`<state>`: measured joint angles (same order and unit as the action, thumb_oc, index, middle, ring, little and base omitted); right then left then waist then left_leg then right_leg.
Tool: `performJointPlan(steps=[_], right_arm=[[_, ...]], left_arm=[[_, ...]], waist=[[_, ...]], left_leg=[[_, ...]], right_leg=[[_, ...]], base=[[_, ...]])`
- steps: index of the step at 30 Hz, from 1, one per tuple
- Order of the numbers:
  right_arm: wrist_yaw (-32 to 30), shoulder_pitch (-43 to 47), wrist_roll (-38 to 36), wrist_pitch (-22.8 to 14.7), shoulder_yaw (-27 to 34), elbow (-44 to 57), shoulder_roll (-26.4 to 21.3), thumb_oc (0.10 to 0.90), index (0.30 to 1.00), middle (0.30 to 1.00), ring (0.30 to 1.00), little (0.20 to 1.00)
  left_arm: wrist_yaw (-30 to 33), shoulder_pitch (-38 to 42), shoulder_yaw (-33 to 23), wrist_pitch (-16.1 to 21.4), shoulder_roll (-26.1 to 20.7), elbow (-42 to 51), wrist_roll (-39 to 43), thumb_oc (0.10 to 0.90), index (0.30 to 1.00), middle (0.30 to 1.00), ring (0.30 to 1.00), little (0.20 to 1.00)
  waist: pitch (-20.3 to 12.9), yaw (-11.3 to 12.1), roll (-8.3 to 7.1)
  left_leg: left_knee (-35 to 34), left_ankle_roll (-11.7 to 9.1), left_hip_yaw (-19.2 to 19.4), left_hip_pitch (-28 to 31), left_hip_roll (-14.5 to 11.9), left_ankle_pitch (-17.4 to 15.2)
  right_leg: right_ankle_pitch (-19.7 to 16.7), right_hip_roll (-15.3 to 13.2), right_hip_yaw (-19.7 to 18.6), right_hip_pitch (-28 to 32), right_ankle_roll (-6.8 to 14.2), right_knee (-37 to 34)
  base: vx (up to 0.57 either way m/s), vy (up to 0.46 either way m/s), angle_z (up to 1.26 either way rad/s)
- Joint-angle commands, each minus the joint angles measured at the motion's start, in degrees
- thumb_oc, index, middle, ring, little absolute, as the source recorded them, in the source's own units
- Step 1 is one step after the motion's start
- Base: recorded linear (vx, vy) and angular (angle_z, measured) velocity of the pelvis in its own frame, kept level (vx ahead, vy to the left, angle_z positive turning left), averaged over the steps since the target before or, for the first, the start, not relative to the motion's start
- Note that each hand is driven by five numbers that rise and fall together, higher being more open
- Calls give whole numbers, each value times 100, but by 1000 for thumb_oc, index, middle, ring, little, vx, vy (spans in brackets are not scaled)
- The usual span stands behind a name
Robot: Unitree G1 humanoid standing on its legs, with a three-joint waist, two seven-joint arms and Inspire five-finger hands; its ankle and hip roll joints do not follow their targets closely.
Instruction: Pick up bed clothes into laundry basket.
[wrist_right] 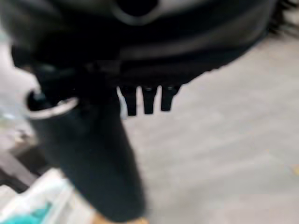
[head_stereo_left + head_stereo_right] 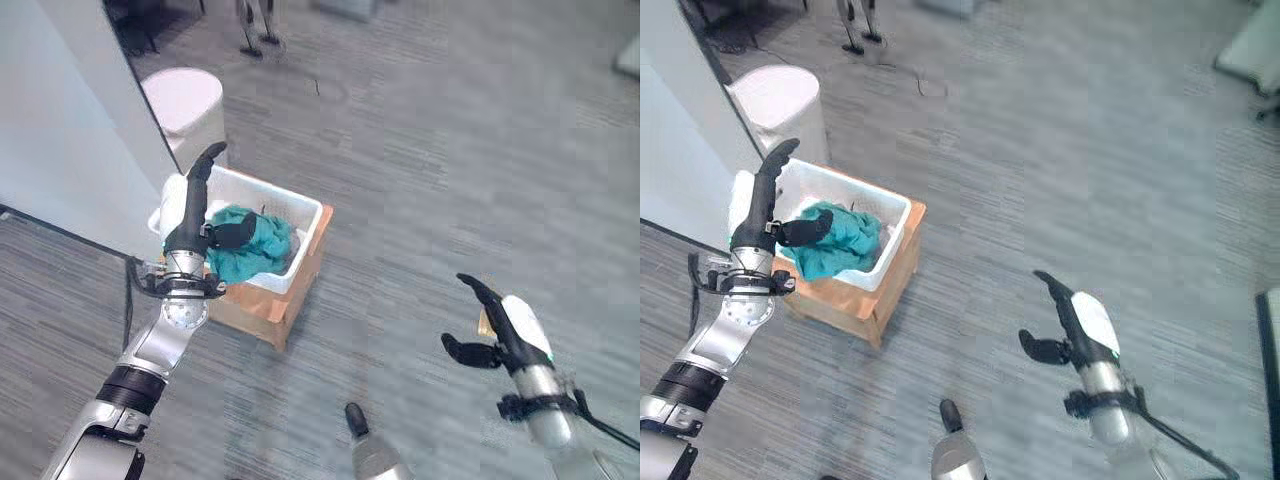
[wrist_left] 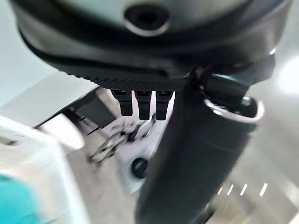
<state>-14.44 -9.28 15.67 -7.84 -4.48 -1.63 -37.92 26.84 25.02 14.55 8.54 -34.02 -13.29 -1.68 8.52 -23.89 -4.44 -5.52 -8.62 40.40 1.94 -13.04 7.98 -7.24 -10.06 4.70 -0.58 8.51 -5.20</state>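
The teal bed clothes (image 2: pixel 250 250) lie inside the white laundry basket (image 2: pixel 305 240). The left hand (image 2: pixel 195 215) hangs over them, fingers straight and spread, holding nothing. The drop looks done; next, lift that hand clear. The right hand (image 2: pixel 505 330) is moving, fingers apart

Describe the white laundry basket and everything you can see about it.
The laundry basket is a white rectangular tub, plastic by its look, open at the top. It sits level on a low wooden stand on the grey floor, beside a white round bin. A crumpled teal cloth lies inside it. The left hand is raised over its near side with fingers straight, thumb reaching toward the cloth; whether it touches the rim cannot be told.
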Motion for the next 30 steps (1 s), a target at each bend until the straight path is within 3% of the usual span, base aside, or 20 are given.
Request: performJointPlan(steps=[1, 4, 8, 10, 16, 19, 20, 21, 23, 25, 26, 29, 30], right_arm=[[-347, 448, -41, -193, 487, 140, -457, 800, 900, 900, 900, 900], [-415, 559, -52, -145, 569, 204, -306, 800, 900, 900, 900, 900], [-388, 511, -53, -116, 970, 574, -116, 800, 900, 900, 900, 900], [-352, 474, -26, -95, 1017, 632, -104, 800, 900, 900, 900, 900], [-367, 420, 40, -132, 1326, 841, 54, 800, 900, 900, 900, 900], [-336, 466, 61, -162, 1294, 874, 72, 800, 900, 900, 900, 900], [-144, 292, -581, 241, 1333, -553, -192, 800, 900, 900, 900, 900], [-140, 283, -580, 245, 1337, -544, -188, 800, 900, 900, 900, 900], [-85, 248, -611, 251, 1362, -570, -104, 800, 900, 900, 900, 900], [-73, 185, -600, 260, 1407, -605, 14, 800, 900, 900, 900, 900], [-61, 201, -514, 282, 1396, -553, -18, 800, 900, 900, 900, 900], [-90, 307, -434, 240, 1386, -437, 19, 800, 900, 900, 900, 900], [-126, 429, -271, 200, 1328, -424, -34, 800, 900, 900, 900, 900]], left_arm=[[161, 699, -565, 748, -23, 656, 329, 800, 900, 900, 900, 900], [-119, 362, -701, 821, -137, 1094, 609, 800, 900, 900, 900, 900], [-1078, -1266, -1304, 844, -360, 1870, 1363, 800, 900, 900, 900, 900], [-1211, -1607, -1453, 787, -391, 1902, 1383, 800, 900, 900, 900, 900], [-1596, -3041, -2012, 589, 10, 1811, 1464, 800, 900, 900, 900, 900], [-1597, -3153, -2073, 550, 103, 1619, 1440, 800, 900, 900, 900, 900], [-1629, -2209, -1481, 327, 635, -113, 1785, 800, 900, 900, 900, 900], [-1630, -2213, -1479, 325, 633, -112, 1782, 800, 900, 900, 900, 900], [-1687, -2160, -1426, 293, 632, -171, 1784, 800, 900, 900, 900, 900], [-1735, -2150, -1378, 238, 666, -224, 1745, 800, 900, 900, 900, 900], [-1719, -2195, -1368, 230, 690, -188, 1705, 800, 900, 900, 900, 900], [-1714, -2147, -1384, 221, 716, -95, 1613, 800, 900, 900, 900, 900], [-1724, -2132, -1393, 269, 623, -7, 1541, 800, 900, 900, 900, 900]], waist=[[-396, 168, 528], [-475, 306, 416], [-593, 603, 243], [-620, 626, 218], [-665, 787, 138], [-679, 801, 126], [-142, 1792, 208], [-134, 1793, 204], [-188, 1613, 191], [-291, 1384, 264], [-319, 1349, 314], [-268, 1425, 263], [-275, 1463, 293]], left_leg=[[52, -442, -21, 842, -440, -295], [52, -391, -195, 854, -439, -335], [52, -307, -443, 904, -406, -427], [52, -290, -486, 897, -396, -442], [52, -230, -599, 904, -358, -494], [52, -222, -613, 906, -368, -492], [1497, -145, -1330, -362, -982, -323], [1602, -153, -1346, -384, -1002, -405], [2216, -104, -634, -195, -1024, -617], [2033, -42, 237, 146, -1019, -708], [1679, -116, 398, 312, -918, -584], [1484, -148, -82, 96, -672, -466], [986, -59, -158, 301, -484, -467]], right_leg=[[474, 135, 182, -210, 198, 20], [509, 103, 310, -63, 197, 20], [566, 37, 475, 180, 202, 20], [567, 24, 497, 215, 206, 20], [575, -25, 559, 313, 215, 20], [584, -14, 553, 333, 198, 20], [1094, -520, -285, 994, 134, 127], [1109, -526, -278, 1023, 141, 117], [1110, -413, 53, 993, 43, 110], [1118, -279, 444, 955, 37, 105], [1112, -281, 558, 954, 94, 158], [1062, -293, 813, 922, 117, 357], [1007, -316, 961, 711, 196, 815]], base=[[-63, 40, 39], [-36, 24, 35], [-38, 64, 17], [-25, 25, 24], [-25, 29, 12], [-20, 4, 14], [-6, 4, 6], [-120, -103, -8], [-232, -237, -4], [-154, -143, 47], [-77, 5, 75], [-53, 16, 84], [-111, 88, 103]])
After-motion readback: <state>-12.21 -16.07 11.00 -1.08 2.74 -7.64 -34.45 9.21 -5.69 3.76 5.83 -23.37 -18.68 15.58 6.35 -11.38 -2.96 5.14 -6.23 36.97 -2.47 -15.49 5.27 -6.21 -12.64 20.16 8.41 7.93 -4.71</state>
